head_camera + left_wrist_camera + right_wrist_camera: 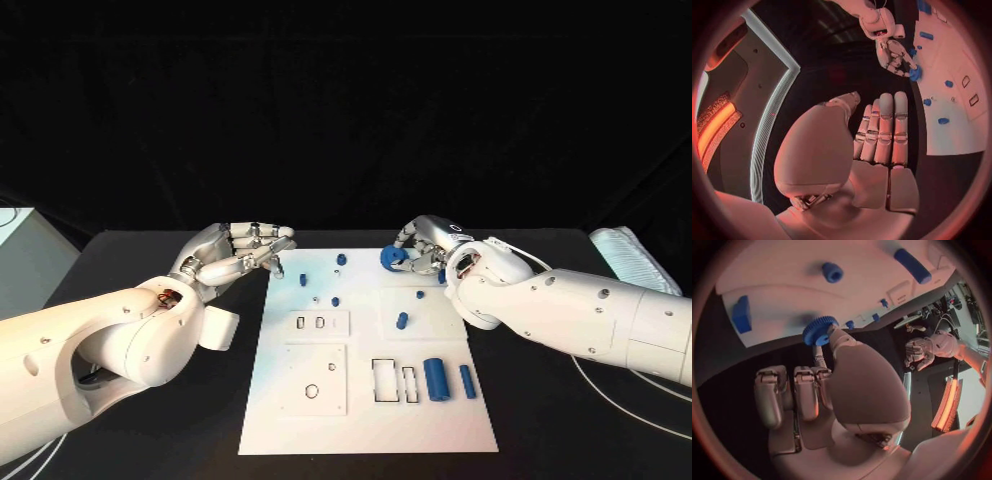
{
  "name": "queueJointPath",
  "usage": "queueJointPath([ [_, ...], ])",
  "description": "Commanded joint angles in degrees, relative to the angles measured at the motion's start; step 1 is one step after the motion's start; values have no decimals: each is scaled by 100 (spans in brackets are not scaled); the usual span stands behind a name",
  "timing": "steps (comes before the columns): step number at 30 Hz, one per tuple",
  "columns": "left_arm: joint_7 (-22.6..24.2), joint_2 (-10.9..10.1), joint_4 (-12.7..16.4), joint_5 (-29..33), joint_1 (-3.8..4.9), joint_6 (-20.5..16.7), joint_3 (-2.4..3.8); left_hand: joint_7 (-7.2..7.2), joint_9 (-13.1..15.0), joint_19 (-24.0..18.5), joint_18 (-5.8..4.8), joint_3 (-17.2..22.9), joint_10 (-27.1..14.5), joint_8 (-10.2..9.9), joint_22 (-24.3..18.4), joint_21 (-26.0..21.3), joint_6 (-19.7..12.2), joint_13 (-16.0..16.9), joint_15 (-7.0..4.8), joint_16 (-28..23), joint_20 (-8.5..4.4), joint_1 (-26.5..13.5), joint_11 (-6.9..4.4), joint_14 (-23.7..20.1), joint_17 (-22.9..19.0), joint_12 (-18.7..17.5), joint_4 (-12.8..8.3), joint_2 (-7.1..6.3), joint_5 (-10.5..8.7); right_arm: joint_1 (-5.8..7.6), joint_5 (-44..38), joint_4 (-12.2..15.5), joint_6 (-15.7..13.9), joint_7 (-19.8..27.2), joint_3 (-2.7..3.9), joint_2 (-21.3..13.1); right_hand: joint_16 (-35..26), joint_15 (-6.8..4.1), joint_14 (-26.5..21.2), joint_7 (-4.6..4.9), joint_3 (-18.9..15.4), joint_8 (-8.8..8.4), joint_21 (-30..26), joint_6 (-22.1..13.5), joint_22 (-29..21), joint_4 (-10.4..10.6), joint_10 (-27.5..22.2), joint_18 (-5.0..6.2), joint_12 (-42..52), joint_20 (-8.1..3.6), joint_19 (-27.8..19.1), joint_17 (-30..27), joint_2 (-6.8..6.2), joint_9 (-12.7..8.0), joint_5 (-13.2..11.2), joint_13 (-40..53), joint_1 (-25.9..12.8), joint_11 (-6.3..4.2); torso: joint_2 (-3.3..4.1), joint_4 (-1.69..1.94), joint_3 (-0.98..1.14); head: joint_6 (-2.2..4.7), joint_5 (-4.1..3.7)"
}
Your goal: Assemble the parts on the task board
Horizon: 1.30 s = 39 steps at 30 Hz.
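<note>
The white task board [368, 420] lies mid-table with several small blue parts on it, among them a peg [342, 259], a short piece [402, 321] and two cylinders [436, 380] near its right edge. My right hand [428, 246] hovers over the board's far right corner. It pinches a blue gear [389, 258] between thumb and finger; the gear [820, 330] shows toothed at the fingertips [837, 335]. My left hand [235, 252] hangs just off the board's far left corner. It holds nothing, with its fingers [882, 130] side by side. The left wrist view also shows the right hand [893, 54] and gear [915, 73].
Two white inset plates [315, 378] with cut-outs sit on the board's left half, and slots [385, 380] on the near right. A white ribbed object [627, 255] lies at the table's far right, with cables by the right arm. A pale box [20, 250] stands off the left edge.
</note>
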Motion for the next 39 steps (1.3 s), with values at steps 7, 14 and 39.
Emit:
queueJointPath([
  [7,18,25,-4,1,6,108,4,-28,9,-32,76,27,20,-13,7,37,-17,5,10,33,-10,-17,1,-40,-9,23,6,41,-31,5,-720,427,-350,-79,-1,256,24,-25,598,-53,38,5,34,91,1507,-4,599,-82,12,-31,600,1507,-21,1,31,1509,-64,-31,7,1,-6,-2,36],
  [14,14,59,-23,1,6,117,4,-28,9,-32,76,27,20,-13,7,37,-17,5,10,33,-10,-17,1,-40,-9,23,6,41,-31,-55,-803,288,-279,-152,-34,577,24,-26,598,-50,45,-1,34,86,1507,-4,599,-82,12,-32,600,1507,-35,-3,30,1509,-76,-31,9,9,-7,-2,31],
  [39,2,118,-66,-4,6,125,4,-29,13,-42,76,37,17,-14,17,52,-21,7,10,42,-10,-7,1,-46,-12,21,-3,43,-30,-247,-939,-463,130,-288,-61,1259,24,-16,598,-36,79,-33,34,50,1507,7,599,-82,12,-30,600,1507,-76,-26,29,1509,-149,-21,8,14,-5,-55,70],
])
